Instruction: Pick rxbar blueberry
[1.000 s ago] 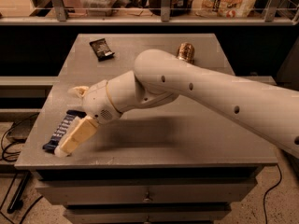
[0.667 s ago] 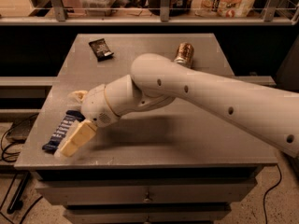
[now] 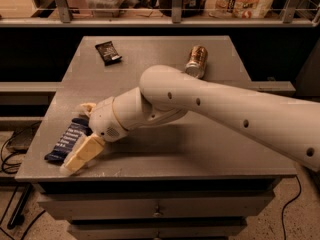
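The rxbar blueberry (image 3: 66,141) is a long dark navy bar with white lettering. It lies flat near the front left corner of the grey table (image 3: 200,149). My gripper (image 3: 75,136) is down at the table's left side, open, with one cream finger (image 3: 81,155) on the near side of the bar and the other (image 3: 85,107) on the far side. The bar's right end lies between the fingers and still rests on the table. My white arm reaches in from the right.
A small black wrapper (image 3: 108,52) lies at the table's back left. A brown-and-silver can (image 3: 196,61) lies at the back right, just behind my arm. A shelf with containers (image 3: 175,4) runs behind the table. Drawers sit below the front edge.
The arm has shifted a little to the left and lower, bringing the near finger closer to the front edge. The bar has not moved.
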Controlling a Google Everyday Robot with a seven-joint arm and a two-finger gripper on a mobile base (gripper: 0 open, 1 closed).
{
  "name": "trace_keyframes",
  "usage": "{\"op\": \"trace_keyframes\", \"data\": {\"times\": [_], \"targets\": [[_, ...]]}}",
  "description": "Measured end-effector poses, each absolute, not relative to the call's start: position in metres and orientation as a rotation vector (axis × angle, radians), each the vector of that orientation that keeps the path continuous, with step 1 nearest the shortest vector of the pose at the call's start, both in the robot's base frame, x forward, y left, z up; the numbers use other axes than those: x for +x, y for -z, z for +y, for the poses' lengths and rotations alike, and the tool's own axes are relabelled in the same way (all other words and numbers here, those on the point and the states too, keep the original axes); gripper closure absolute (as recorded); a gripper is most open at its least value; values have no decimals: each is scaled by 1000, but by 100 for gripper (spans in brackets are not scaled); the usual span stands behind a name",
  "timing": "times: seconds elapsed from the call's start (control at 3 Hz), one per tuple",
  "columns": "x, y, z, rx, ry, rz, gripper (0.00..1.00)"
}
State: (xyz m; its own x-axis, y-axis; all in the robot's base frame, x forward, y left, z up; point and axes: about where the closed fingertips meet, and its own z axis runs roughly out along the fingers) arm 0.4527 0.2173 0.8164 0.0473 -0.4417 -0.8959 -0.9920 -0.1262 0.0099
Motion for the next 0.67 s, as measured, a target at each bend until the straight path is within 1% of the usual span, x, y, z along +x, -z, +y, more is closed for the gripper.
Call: {"op": "trace_keyframes", "data": {"times": [0.67], "targets": [[453,-817,211,-1639,-1000,1488,61]]}}
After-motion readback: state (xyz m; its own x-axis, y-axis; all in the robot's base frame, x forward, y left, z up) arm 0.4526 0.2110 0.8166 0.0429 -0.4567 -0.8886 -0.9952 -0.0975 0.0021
